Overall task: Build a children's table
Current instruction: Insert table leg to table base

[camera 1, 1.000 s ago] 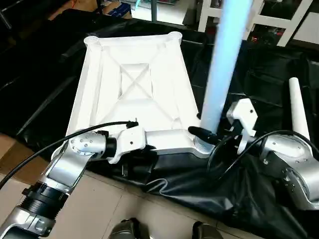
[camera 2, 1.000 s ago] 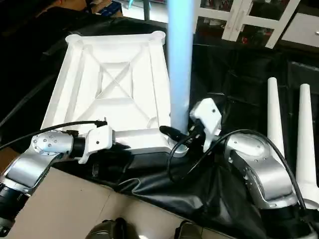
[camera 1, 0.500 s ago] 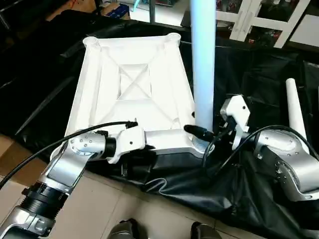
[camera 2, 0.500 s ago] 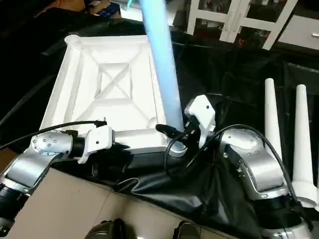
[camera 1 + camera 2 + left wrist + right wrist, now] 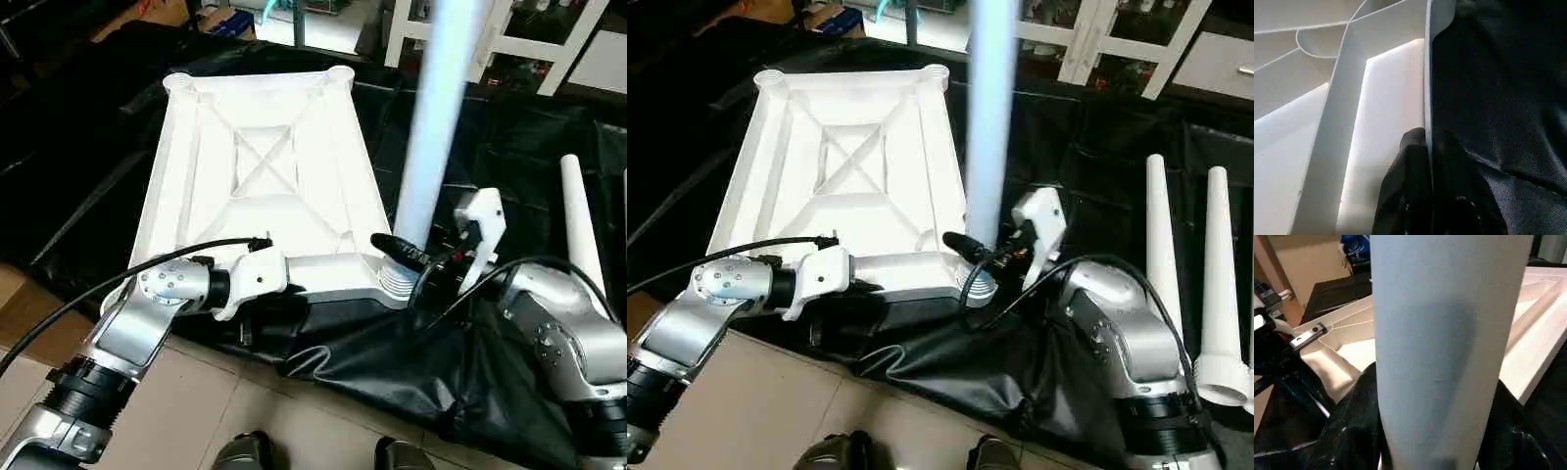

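Step in hand: seating 1st leg. Table top lies ribs-up on black sheet. Left gripper has fingers together, pinched on top's near rim, steadying it. Right gripper has fingers clamped round the leg low down; leg stands nearly upright, foot at near-right corner socket, prob. not fully home. Next: straighten leg w/ socket, press or twist down, keep rim held. Spare legs lie at sheet's right edge.
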